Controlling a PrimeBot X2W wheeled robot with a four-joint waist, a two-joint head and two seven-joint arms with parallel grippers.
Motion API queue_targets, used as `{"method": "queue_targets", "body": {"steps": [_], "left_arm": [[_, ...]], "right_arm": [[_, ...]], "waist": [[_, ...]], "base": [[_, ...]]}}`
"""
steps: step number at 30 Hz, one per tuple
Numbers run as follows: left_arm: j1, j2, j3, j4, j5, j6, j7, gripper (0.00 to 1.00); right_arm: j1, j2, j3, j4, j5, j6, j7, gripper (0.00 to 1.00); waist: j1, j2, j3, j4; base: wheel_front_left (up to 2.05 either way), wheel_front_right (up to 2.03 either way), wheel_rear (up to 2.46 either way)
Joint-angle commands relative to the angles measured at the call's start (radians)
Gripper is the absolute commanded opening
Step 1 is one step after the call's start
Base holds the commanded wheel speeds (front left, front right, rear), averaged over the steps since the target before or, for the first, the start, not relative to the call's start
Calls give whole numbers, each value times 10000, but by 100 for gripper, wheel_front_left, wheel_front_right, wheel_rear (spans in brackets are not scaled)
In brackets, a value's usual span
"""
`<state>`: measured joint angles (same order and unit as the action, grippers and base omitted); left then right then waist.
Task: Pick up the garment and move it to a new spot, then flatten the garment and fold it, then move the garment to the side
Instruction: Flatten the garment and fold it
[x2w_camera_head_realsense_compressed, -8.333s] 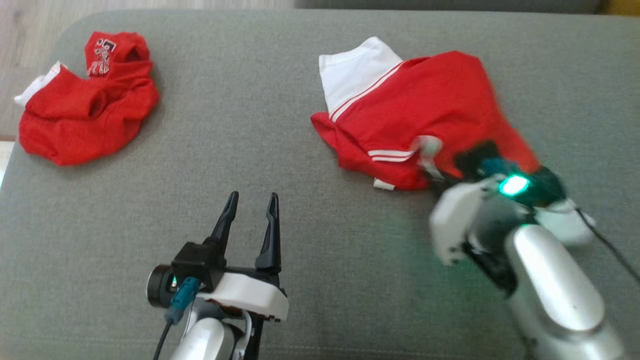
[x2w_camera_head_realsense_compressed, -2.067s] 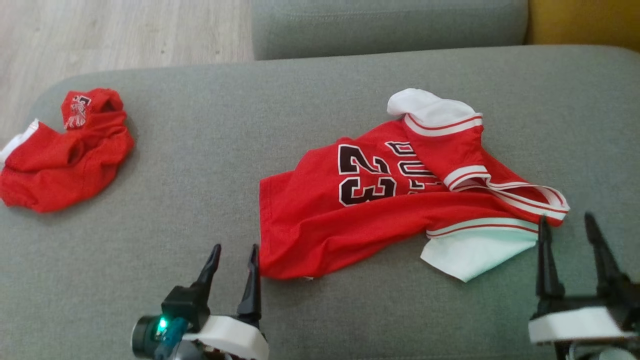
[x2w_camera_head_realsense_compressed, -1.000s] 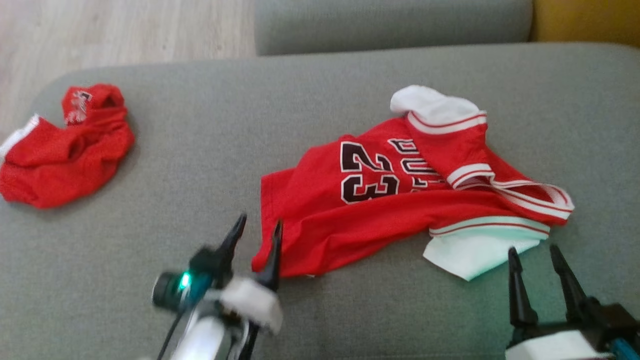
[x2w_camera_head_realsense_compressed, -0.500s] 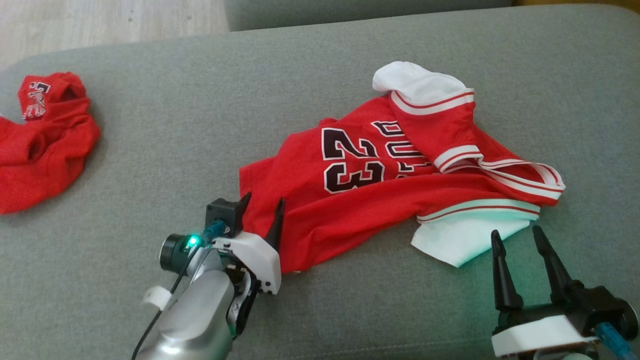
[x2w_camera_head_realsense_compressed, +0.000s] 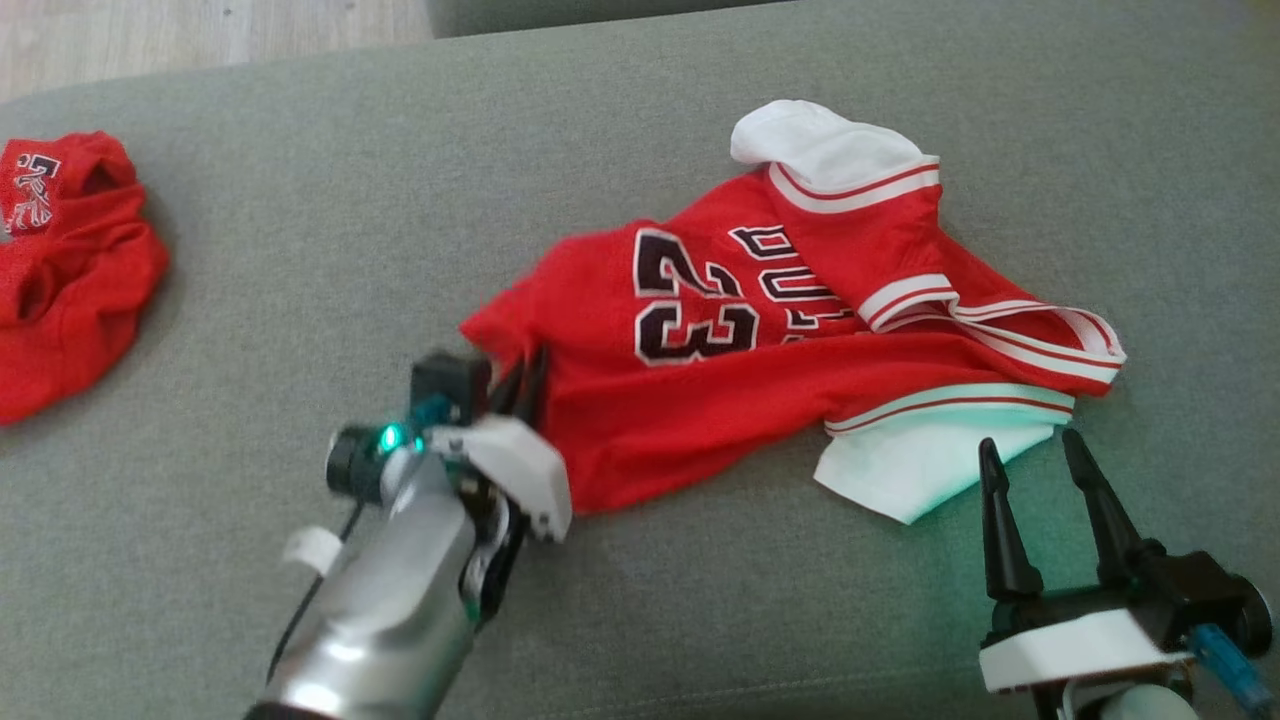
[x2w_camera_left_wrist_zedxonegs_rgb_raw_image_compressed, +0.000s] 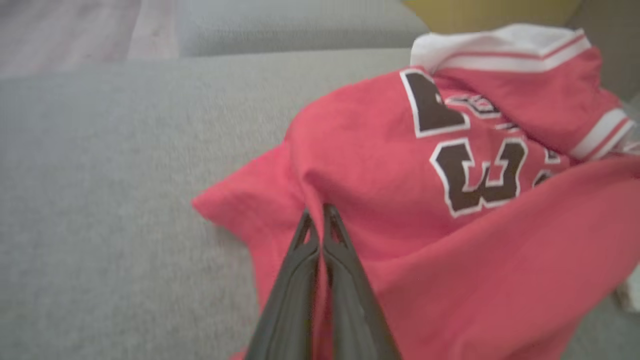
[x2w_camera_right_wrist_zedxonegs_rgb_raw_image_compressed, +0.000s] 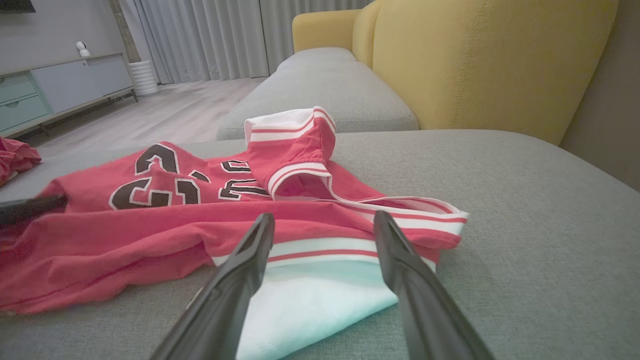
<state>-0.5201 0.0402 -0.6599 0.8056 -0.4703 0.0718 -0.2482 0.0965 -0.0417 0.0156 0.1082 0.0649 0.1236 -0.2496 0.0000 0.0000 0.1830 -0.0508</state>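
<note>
The garment (x2w_camera_head_realsense_compressed: 760, 340) is a red jersey with a black 23 and white striped trim, lying crumpled on the grey sofa seat (x2w_camera_head_realsense_compressed: 330, 240). My left gripper (x2w_camera_head_realsense_compressed: 528, 368) is shut on its left hem, the cloth bunched between the fingertips (x2w_camera_left_wrist_zedxonegs_rgb_raw_image_compressed: 306, 227); the jersey (x2w_camera_left_wrist_zedxonegs_rgb_raw_image_compressed: 400, 200) spreads to the right of them. My right gripper (x2w_camera_head_realsense_compressed: 1030, 446) stands open just in front of the jersey's white panel (x2w_camera_head_realsense_compressed: 905, 470). In the right wrist view the open right gripper (x2w_camera_right_wrist_zedxonegs_rgb_raw_image_compressed: 324, 218) reaches over that white panel (x2w_camera_right_wrist_zedxonegs_rgb_raw_image_compressed: 310, 305), the fingers apart and gripping nothing.
A second red garment (x2w_camera_head_realsense_compressed: 60, 270) lies bunched at the seat's far left. A yellow backrest (x2w_camera_right_wrist_zedxonegs_rgb_raw_image_compressed: 480, 60) and another grey cushion (x2w_camera_right_wrist_zedxonegs_rgb_raw_image_compressed: 320, 85) lie beyond the jersey. Wooden floor (x2w_camera_head_realsense_compressed: 200, 40) runs past the seat's far edge.
My left gripper moved onto the jersey's left hem and shut on it, bunching the cloth. The head camera tilted, shifting the picture. The right gripper has opened and is now near the white panel.
</note>
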Motion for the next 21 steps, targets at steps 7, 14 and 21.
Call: {"method": "queue_targets", "body": {"steps": [7,14,21], "left_arm": [[-1422,210,1183,-827,175,530,-134,0],[-2597,573,1846,689,25,872,-121,0],[-3186,728,2256,242,681,925,-132,0]], "right_arm": [[-377,-85,249,-294,142,71,-122,100],[-582,-85,476,-214,147,71,-122,100],[-777,-85,549,-122,166,71,-122,100]], "waist": [[0,0,224,-180],[0,0,562,-658],[0,0,908,-984]], "base": [[0,0,0],[0,0,0],[0,0,0]]}}
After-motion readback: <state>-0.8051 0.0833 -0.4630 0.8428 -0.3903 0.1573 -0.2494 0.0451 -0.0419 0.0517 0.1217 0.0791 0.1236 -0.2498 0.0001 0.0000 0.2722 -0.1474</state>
